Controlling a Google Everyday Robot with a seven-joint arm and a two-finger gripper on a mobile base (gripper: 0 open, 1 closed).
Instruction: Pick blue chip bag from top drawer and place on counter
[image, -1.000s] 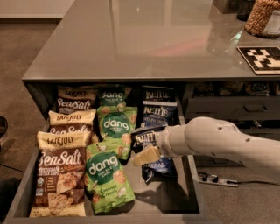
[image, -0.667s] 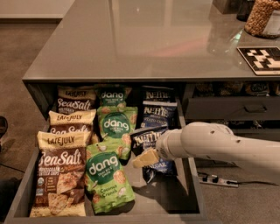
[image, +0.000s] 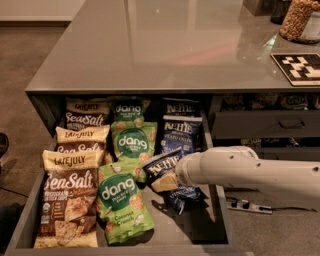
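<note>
The top drawer (image: 220, 220) is pulled open under the counter (image: 165, 45). It holds three rows of snack bags. The right row has three blue chip bags; two stand at the back (image: 181, 135). The nearest blue chip bag (image: 161, 170) is tilted and crumpled against the end of my arm. My gripper (image: 176, 176) reaches in from the right on a white arm and is buried in that bag, low inside the drawer. A shadow lies on the drawer floor under the bag.
Green Dang bags (image: 122, 200) fill the middle row and brown-and-cream Late July bags (image: 70, 200) the left row. Narrower drawer fronts with bar handles (image: 265, 124) are at the right. A fiducial tag (image: 300, 67) and a jar (image: 297, 20) sit on the counter's far right.
My arm has pushed a little further left into the drawer. The nearest blue chip bag has shifted left and tilted more with it.
</note>
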